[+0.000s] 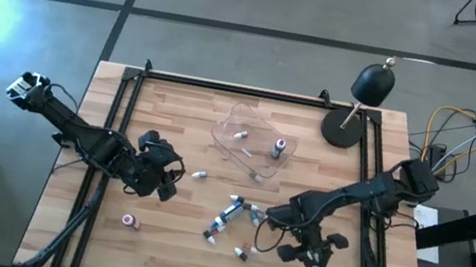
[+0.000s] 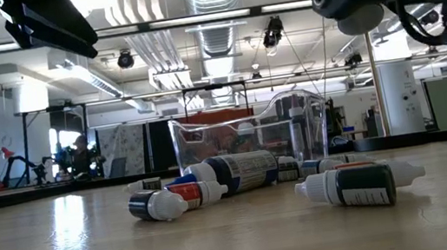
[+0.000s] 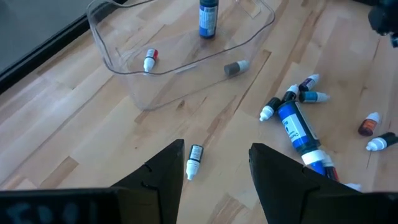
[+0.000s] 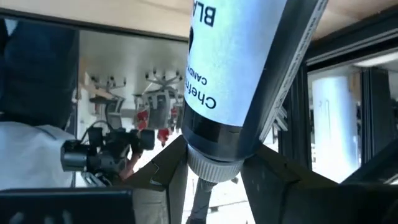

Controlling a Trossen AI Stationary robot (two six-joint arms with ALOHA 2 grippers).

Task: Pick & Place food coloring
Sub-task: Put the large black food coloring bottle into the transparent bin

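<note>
Several food coloring bottles lie on their sides on the wooden table in a cluster [image 1: 229, 213], among them a big blue-labelled one [image 3: 298, 127]. A small white-capped bottle [image 3: 194, 160] lies on the table below my left gripper [image 3: 217, 147], which hangs open over the table's left half [image 1: 173, 179] and touches nothing. My right gripper [image 1: 314, 257] is over the near right of the table, shut on a white-labelled bottle [image 4: 233, 68]. A pink-capped bottle [image 1: 132, 223] lies alone at the near left. My right gripper pinches the bottle at its cap end [image 4: 194, 158] between the two fingers, one on each side. The body sticks out back from the fingertips, toward the wrist camera. Its far end runs out of the picture, so I cannot tell whether it touches anything.
A clear plastic tray [image 1: 251, 141] stands at the table's middle far side with one blue bottle upright in it [image 3: 208, 18] and two small ones lying [image 3: 150, 59]. A black lamp [image 1: 361, 106] stands at the far right. A person with a camera [image 4: 37, 124] is beyond the table.
</note>
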